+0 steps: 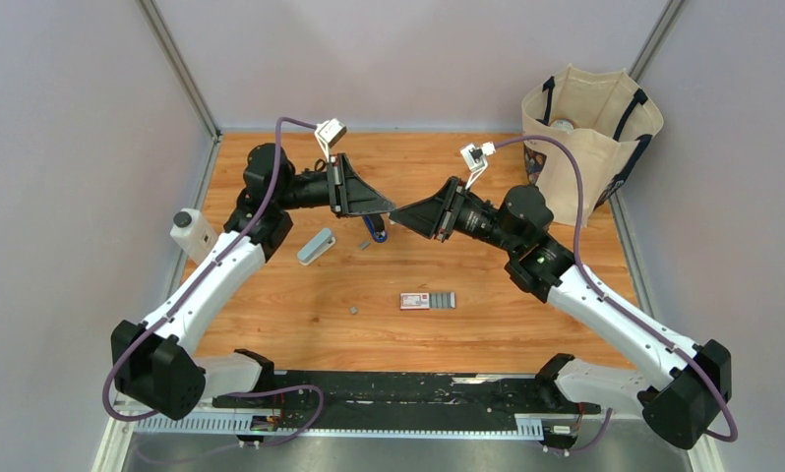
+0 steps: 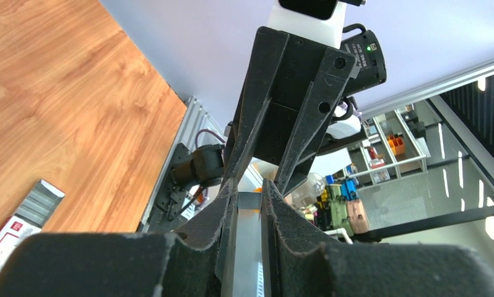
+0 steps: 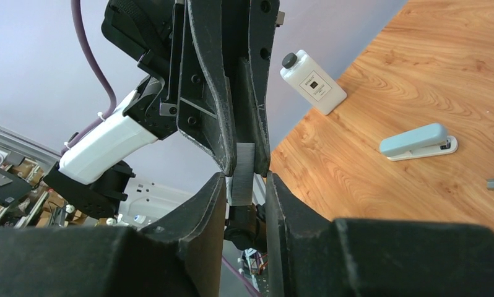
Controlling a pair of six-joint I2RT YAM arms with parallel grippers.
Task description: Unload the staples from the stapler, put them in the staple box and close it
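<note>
Currently your two arms meet tip to tip above the middle of the surface (image 1: 300, 295). Your left claw (image 2: 249, 185) is clamped shut on a short grey ribbed strip, which looks like the staples (image 3: 240, 173). The strip pokes out past its fingertips toward the other arm.

Your right claw (image 3: 244, 182) has its jaws a little apart and straddles the free end of that strip. One finger sits right against it and the other shows a sliver of gap, so it does not read as a grip yet.

The stapler (image 1: 374, 230), light blue, shows in the overhead view to the left of the left claw's tip. It lies on the surface.

Judging by this, the step in hand is handing over the staples. No part of the strip sits in the stapler's rail.

The next move calls for closing the right claw squarely on the strip's two edges before the left claw lets go. Use light pressure, since such a strip may snap or slip sideways.

Well to the near side of both claws, a red-and-white box (image 1: 428, 300) lies on the surface. A small grey bit (image 1: 354, 310) lies just beside it, on the left claw's side.
</note>
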